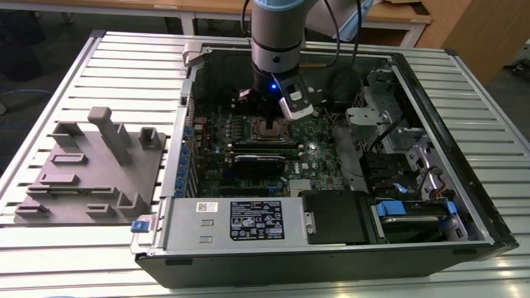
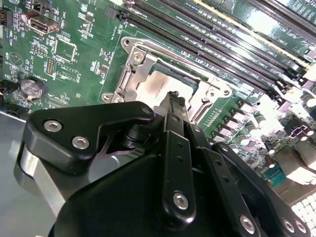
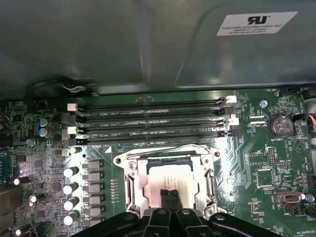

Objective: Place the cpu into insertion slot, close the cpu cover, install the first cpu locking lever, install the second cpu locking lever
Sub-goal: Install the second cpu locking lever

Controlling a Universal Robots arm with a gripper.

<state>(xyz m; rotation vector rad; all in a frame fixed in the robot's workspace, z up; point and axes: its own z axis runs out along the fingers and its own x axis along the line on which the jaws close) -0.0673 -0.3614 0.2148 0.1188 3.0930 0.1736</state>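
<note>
Hovering over the insertion slot (image 3: 170,173), your gripper (image 3: 170,193) has its fingertips pressed together, gripping nothing; the cpu (image 3: 173,178) lies seated, framed by the cpu cover (image 3: 132,182).

Ribbed metal table (image 1: 74,261) with wooden desks (image 1: 398,15) behind on grey floor (image 1: 513,93)

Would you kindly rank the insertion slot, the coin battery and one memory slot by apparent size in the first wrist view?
1. Insertion slot, largest in area.
2. Memory slot, longer but very narrow.
3. Coin battery, clearly smallest.
</note>
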